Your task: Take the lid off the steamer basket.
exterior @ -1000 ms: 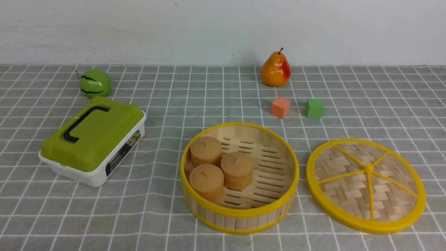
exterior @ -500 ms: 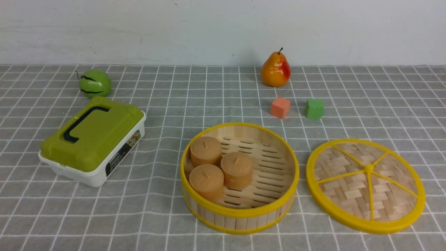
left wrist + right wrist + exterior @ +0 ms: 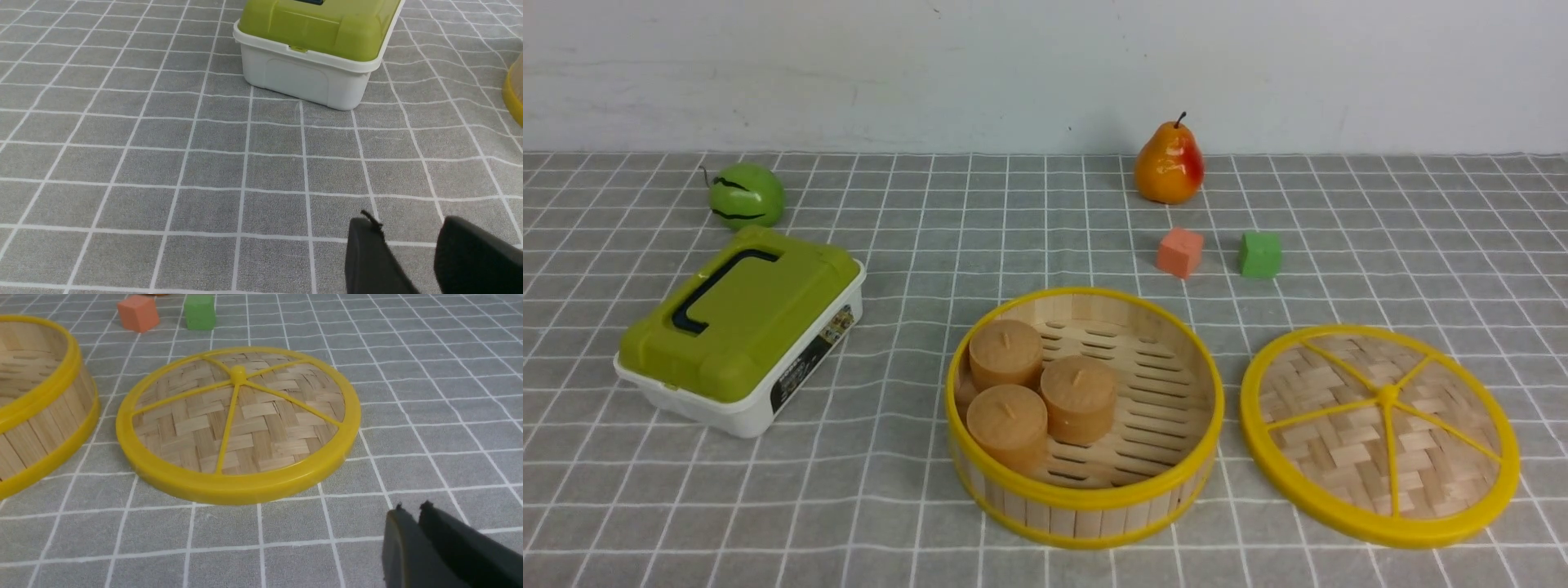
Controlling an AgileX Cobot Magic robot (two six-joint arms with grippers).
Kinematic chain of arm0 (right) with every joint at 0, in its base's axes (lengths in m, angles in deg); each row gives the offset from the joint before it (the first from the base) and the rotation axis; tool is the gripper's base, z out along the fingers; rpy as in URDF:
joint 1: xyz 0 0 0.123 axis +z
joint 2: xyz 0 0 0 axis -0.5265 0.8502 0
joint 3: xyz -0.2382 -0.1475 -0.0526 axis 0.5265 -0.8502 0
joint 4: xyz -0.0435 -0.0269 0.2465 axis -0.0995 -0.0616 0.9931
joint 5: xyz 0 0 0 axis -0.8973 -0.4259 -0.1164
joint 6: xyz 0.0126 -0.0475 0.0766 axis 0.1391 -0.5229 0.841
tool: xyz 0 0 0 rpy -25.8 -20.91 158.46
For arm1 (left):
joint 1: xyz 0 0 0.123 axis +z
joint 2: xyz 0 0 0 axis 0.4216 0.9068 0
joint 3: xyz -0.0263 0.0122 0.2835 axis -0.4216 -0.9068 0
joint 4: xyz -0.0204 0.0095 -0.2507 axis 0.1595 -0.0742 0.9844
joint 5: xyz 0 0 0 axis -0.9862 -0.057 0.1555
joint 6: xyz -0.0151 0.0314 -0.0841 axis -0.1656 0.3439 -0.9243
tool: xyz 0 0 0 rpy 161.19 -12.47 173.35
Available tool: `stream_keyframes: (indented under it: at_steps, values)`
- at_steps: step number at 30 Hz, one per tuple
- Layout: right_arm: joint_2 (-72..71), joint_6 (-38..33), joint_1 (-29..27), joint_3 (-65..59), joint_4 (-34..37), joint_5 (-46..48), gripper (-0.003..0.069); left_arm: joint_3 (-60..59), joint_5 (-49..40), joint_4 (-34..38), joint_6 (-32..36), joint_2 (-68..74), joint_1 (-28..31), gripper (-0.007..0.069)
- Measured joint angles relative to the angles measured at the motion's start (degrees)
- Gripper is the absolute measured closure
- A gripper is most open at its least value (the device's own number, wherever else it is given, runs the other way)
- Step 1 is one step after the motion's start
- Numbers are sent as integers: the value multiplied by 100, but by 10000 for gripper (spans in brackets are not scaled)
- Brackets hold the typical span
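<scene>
Both grippers empty: left (image 3: 408, 241) parted, right (image 3: 412, 516) closed; lid (image 3: 1380, 435) beside steamer basket (image 3: 1085, 416)

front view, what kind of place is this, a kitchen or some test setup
Probably a staged tabletop test setup, not a real kitchen: a grey checked cloth against a bare white wall, with toy-like props laid out, namely a glossy pear, two foam cubes and a steamer basket beside its lid.

Setting: staged tabletop test bench, lab-like rather than domestic. Evidence: grey grid-checked tablecloth (image 3: 1029, 212) against a bare white wall (image 3: 1013, 65); toy props behind the steamer basket (image 3: 1085, 416), namely plastic pear (image 3: 1169, 163), orange cube (image 3: 1180, 251), green cube (image 3: 1260, 254). Left of the basket: green-lidded plastic box (image 3: 739, 331), small toy melon (image 3: 745, 194).
</scene>
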Motion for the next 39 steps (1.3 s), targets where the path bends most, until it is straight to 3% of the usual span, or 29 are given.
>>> stream_keyframes:
  at_steps: [39]
  values:
    - [0,4,0,14,0,79,592,0,0,0,0,0,0,386]
